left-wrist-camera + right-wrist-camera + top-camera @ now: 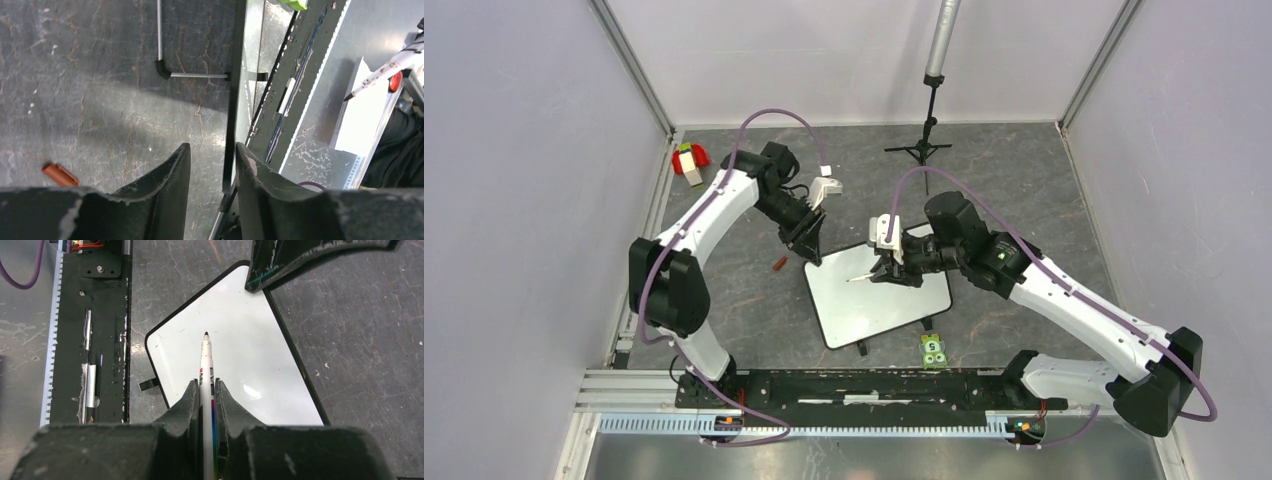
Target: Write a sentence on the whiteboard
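The whiteboard (874, 305) lies mid-table, white with a thin black rim, and no sentence is in view on its face. My right gripper (206, 385) is shut on a white marker (206, 360), whose dark tip hangs just over the board (250, 340) near its left part. In the top view this gripper (886, 272) is over the board's middle. My left gripper (812, 250) is at the board's far left corner. It stands open, with the black rim (231, 100) between its fingers (182, 165), close to the right one and clear of the left.
A reddish-brown marker cap (779, 264) lies on the table left of the board. A red and yellow block (689, 163) sits at the back left, a small black tripod (921, 148) at the back. A green card (934, 350) lies by the black front rail (864, 385).
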Motion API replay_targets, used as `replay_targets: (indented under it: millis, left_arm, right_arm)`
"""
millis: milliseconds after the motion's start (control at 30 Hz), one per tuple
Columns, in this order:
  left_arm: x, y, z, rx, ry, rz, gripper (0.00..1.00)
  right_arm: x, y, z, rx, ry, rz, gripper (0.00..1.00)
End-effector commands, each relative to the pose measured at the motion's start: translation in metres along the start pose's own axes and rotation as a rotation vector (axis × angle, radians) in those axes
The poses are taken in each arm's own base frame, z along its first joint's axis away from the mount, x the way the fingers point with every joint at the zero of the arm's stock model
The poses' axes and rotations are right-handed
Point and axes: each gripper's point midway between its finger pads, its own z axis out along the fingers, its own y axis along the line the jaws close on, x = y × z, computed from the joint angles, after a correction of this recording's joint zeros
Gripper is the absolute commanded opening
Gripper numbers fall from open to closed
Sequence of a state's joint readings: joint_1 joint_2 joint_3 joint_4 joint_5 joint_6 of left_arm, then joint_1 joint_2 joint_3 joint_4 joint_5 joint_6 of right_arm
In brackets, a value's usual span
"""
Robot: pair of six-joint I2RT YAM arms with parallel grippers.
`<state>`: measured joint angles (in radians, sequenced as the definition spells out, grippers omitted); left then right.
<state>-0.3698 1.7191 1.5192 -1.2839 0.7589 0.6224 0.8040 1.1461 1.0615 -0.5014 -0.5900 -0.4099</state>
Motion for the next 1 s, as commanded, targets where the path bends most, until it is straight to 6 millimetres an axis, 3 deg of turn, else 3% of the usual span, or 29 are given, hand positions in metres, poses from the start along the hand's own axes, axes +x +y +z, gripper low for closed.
replay_targets:
  millis: [0, 200, 433, 567, 967]
  left_arm:
    - [-0.013, -0.003, -0.031, -0.060, -0.167, -0.046, 0.48]
    - [-0.005, -0.015, -0.054, -0.053, -0.318, -0.068, 0.52]
    - [0.003, -0.008, -0.037, -0.027, -0.349, -0.116, 0.53]
    - [0.004, -0.008, -0.031, 0.015, -0.345, -0.132, 0.53]
    - [0.010, -0.007, -0.018, 0.073, -0.329, -0.140, 0.42]
  right_arm:
    - [-0.016, -0.016, -0.002, 0.072, -0.032, -0.033, 0.00]
    - [-0.025, -0.025, 0.007, 0.156, -0.048, -0.035, 0.00]
    - [-0.038, -0.016, 0.028, 0.137, -0.033, -0.074, 0.00]
    - [-0.032, -0.007, 0.040, 0.119, -0.006, -0.100, 0.00]
    - [-0.030, -0.002, 0.066, 0.109, 0.034, -0.125, 0.00]
